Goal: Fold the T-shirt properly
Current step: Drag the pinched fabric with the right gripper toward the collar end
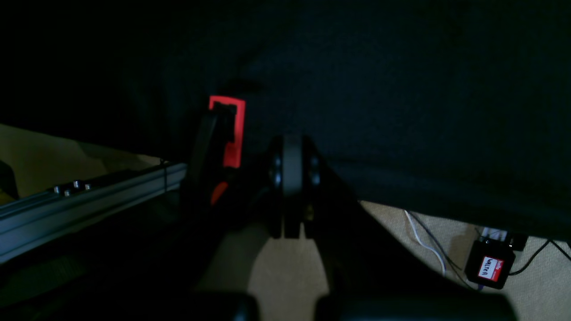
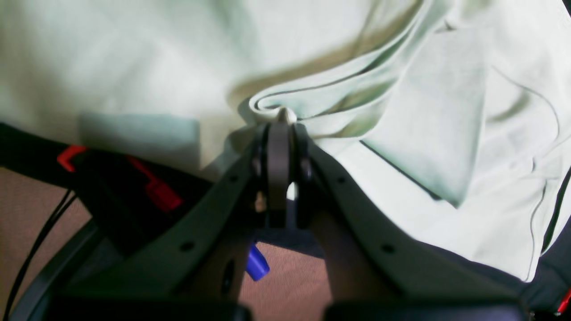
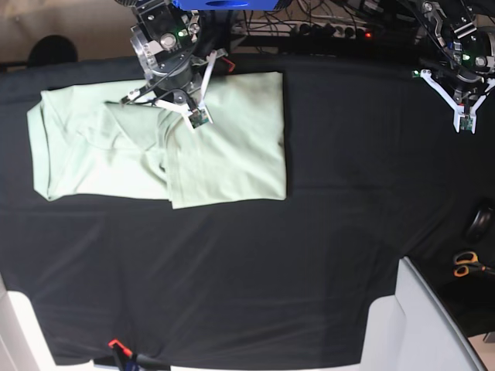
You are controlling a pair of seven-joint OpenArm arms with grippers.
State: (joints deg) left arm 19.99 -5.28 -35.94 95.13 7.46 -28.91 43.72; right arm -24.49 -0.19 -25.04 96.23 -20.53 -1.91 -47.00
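The pale mint-green T-shirt (image 3: 155, 147) lies partly folded on the black tablecloth (image 3: 271, 263) at the upper left of the base view, with layers overlapping near its middle. My right gripper (image 3: 199, 120) is over the shirt's upper middle. In the right wrist view it (image 2: 280, 122) is shut, with a small fold of the T-shirt (image 2: 401, 111) pinched at its tips. My left gripper (image 3: 465, 124) hangs far to the right, away from the shirt. In the left wrist view it (image 1: 292, 145) is shut and empty by the tablecloth's edge (image 1: 401, 111).
Scissors (image 3: 464, 264) lie at the right edge of the base view. A white surface (image 3: 425, 325) juts in at the bottom right. Cables (image 3: 332, 31) run along the back. A red clamp (image 1: 227, 129), a metal rail (image 1: 89, 196) and a labelled black box (image 1: 490, 267) show in the left wrist view.
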